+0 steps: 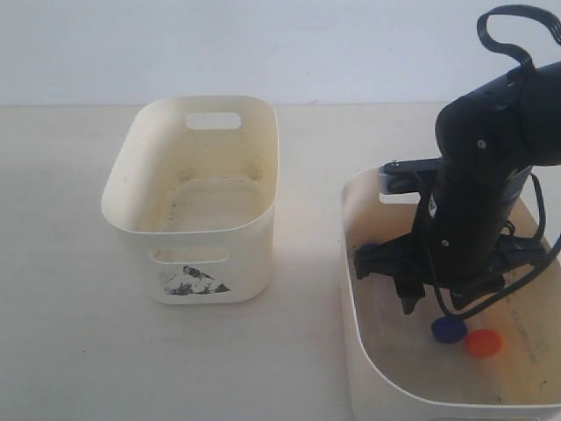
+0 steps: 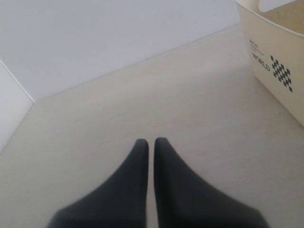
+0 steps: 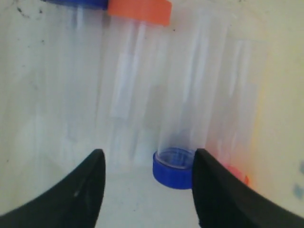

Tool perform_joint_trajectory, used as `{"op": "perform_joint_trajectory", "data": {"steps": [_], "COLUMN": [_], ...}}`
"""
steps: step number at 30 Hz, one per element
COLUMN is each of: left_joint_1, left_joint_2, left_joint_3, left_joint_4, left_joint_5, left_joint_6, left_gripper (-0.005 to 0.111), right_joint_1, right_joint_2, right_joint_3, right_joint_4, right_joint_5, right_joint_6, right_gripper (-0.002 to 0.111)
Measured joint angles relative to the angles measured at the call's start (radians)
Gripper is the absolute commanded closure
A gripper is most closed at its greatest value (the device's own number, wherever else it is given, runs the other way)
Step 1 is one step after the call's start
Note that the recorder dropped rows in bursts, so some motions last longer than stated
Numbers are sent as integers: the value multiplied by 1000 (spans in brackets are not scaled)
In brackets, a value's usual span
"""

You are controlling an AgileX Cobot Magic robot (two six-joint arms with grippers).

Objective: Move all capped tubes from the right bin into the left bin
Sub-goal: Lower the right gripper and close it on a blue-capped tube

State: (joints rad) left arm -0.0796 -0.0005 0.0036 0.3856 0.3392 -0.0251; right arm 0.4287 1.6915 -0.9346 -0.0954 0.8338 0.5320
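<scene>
The right bin (image 1: pixel 351 263) holds the capped tubes, and my right arm reaches down into it. In the right wrist view several clear tubes lie side by side on the bin floor. A blue cap (image 3: pixel 175 168) lies just inside one finger of my open right gripper (image 3: pixel 147 159), not gripped. A red-orange cap (image 3: pixel 236 175) peeks out behind that finger. Farther off are an orange cap (image 3: pixel 140 10) and a blue cap (image 3: pixel 80 2). From outside I see a blue cap (image 1: pixel 449 329) and an orange cap (image 1: pixel 483 343). The left bin (image 1: pixel 188 132) holds no tubes. My left gripper (image 2: pixel 151 141) is shut over bare table.
The left bin's dark sticker (image 1: pixel 195 281) faces the front. A cream bin wall (image 2: pixel 270 61) with printed text and a checker mark stands close beside the left gripper; I cannot tell which bin it is. A pale wall closes the table's far side.
</scene>
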Motion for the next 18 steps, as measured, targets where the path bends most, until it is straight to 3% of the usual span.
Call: {"op": "perform_joint_trajectory", "data": {"steps": [3,13,18], "left_joint_1": [0,0,0], "left_joint_2": [0,0,0], "left_joint_3": [0,0,0], "left_joint_4": [0,0,0], "left_joint_5": [0,0,0], "left_joint_6": [0,0,0], "left_gripper": [102,102,102], "right_joint_1": [0,0,2], "right_joint_2": [0,0,0], "right_joint_3": [0,0,0], "right_joint_4": [0,-18,-38], "right_joint_5": [0,20,26], "right_joint_6": [4,33,53], "right_gripper": [49,49,58]}}
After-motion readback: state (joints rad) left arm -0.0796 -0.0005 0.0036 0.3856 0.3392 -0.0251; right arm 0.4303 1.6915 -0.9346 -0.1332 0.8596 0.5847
